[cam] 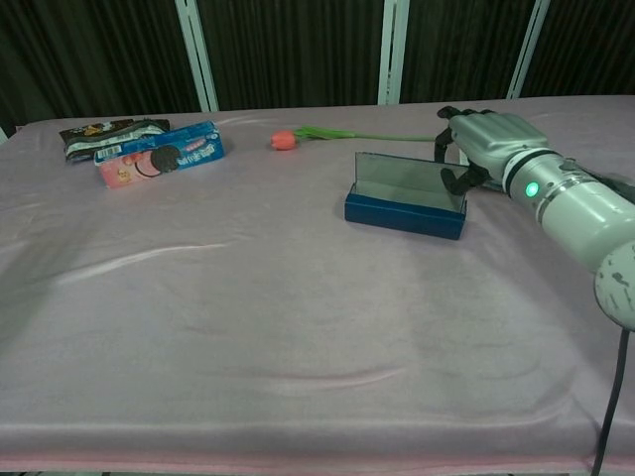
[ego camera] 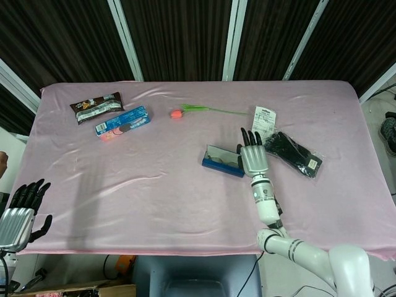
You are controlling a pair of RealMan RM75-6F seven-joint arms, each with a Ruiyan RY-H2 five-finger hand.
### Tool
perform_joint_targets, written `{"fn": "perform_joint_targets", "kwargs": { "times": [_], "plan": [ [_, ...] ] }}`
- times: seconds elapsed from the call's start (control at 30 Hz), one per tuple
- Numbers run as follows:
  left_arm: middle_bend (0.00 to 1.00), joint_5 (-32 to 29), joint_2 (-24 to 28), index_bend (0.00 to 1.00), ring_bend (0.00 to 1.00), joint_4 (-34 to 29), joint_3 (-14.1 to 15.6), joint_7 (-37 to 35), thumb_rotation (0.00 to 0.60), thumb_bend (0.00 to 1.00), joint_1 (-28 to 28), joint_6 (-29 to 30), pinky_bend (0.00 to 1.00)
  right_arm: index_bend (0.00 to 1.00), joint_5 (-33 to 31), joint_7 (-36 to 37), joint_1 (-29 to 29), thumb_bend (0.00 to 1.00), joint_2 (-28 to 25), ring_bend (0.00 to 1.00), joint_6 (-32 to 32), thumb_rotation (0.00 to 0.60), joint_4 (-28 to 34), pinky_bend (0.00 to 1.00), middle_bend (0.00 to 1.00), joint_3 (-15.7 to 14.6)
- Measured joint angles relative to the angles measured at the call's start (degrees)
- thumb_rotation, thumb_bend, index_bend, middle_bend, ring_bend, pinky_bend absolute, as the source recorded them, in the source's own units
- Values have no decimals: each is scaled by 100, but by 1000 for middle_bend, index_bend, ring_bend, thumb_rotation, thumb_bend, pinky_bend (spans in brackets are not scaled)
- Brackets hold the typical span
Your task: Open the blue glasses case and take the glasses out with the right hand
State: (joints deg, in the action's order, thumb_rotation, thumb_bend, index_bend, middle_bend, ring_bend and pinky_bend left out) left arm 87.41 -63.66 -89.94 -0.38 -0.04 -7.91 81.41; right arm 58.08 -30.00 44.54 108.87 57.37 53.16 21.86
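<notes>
The blue glasses case (ego camera: pixel 220 163) (cam: pixel 403 214) lies right of the table's middle with its lid (cam: pixel 407 179) raised, grey inside facing me. Its contents look dark in the head view and I cannot make them out. My right hand (ego camera: pixel 252 158) (cam: pixel 486 140) is at the case's right end and holds that end of the lid between fingers and thumb. My left hand (ego camera: pixel 20 210) hangs off the table's near left corner, fingers apart and holding nothing; it shows only in the head view.
A pink tulip (ego camera: pixel 177 113) (cam: pixel 284 140) with a green stem lies behind the case. Black gloves (ego camera: pixel 296 153) with a white tag (ego camera: pixel 262 122) lie right of my right hand. A brown snack packet (ego camera: pixel 96 106) and a blue biscuit box (ego camera: pixel 122 121) (cam: pixel 161 155) sit far left.
</notes>
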Motion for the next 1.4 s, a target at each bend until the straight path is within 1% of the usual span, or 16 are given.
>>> {"fn": "perform_joint_targets", "kwargs": {
  "times": [0.03, 0.07, 0.1, 0.2, 0.23, 0.3, 0.4, 0.53, 0.63, 0.8, 0.9, 1.0, 1.07, 1.13, 1.27, 1.4],
  "plan": [
    [0, -19, -5, 0, 0, -1, -4, 23, 600, 413, -5, -18, 2, 470, -60, -39, 62, 664, 43, 0, -44, 600, -129, 0, 67, 45],
    [0, -53, -14, 0, 0, -2, -11, 55, 600, 413, -13, -50, 2, 380, -158, -99, 154, 637, 109, 0, -118, 600, -334, 0, 55, 111],
    [0, -80, -22, 0, 0, -2, -17, 78, 600, 413, -20, -76, 2, 319, -240, -148, 229, 606, 165, 0, -181, 600, -508, 0, 41, 165],
    [0, -155, -49, 0, 0, -5, -38, 159, 600, 414, -48, -150, 1, 121, -565, -340, 508, 406, 366, 0, -451, 600, -1165, 0, 0, 360],
    [0, -173, -57, 0, 0, -7, -44, 182, 600, 413, -58, -173, 1, 84, -660, -389, 596, 365, 424, 0, -543, 600, -1365, 0, 0, 419],
    [0, -208, -74, 0, 0, -15, -53, 230, 600, 413, -79, -218, 2, 59, -823, -439, 793, 343, 531, 0, -768, 600, -1754, 0, 0, 526],
    [0, -222, -87, 0, 0, -33, -52, 275, 600, 414, -98, -257, 2, 85, -814, -361, 884, 341, 520, 0, -918, 600, -1887, 0, 0, 519],
    [0, -184, -87, 0, 0, -61, -31, 308, 600, 413, -92, -235, 2, 167, -494, -174, 690, 341, 252, 0, -756, 600, -1344, 0, 0, 307],
    [0, -150, -82, 0, 0, -77, -17, 310, 600, 413, -79, -201, 2, 228, -234, -90, 470, 342, -135, 0, -574, 600, -517, 0, 0, 110],
    [0, -122, -69, 0, 0, -90, -1, 316, 600, 413, -70, -183, 2, 318, -17, -157, 112, 388, -999, 0, -361, 600, 1309, 0, 0, -177],
    [0, -68, -52, 0, 0, -107, 25, 326, 600, 413, -65, -171, 2, 363, -181, -272, -28, 440, -1529, 0, -430, 600, 2390, 0, 0, -313],
    [0, 3, -40, 0, 0, -114, 58, 311, 600, 413, -55, -136, 2, 389, -665, -428, -55, 485, -1909, 0, -588, 600, 3161, 0, 0, -418],
    [0, 2, -37, 0, 0, -116, 62, 306, 600, 413, -51, -137, 3, 399, -1074, -595, 5, 505, -1973, 0, -646, 600, 3368, 0, 0, -484],
    [0, -6, -35, 0, 0, -113, 56, 299, 600, 413, -50, -133, 2, 406, -1397, -793, 116, 512, -1919, 0, -654, 600, 3347, 0, 0, -541],
    [0, 10, -26, 0, 0, -101, 53, 235, 600, 413, -39, -98, 3, 419, -1789, -1333, 436, 514, -1506, 0, -453, 600, 3014, 0, 0, -677],
    [0, 35, -9, 0, 0, -88, 56, 180, 600, 413, -26, -62, 3, 419, -2018, -1624, 675, 514, -1135, 0, -132, 600, 2729, 0, 0, -753]
  ]
}}
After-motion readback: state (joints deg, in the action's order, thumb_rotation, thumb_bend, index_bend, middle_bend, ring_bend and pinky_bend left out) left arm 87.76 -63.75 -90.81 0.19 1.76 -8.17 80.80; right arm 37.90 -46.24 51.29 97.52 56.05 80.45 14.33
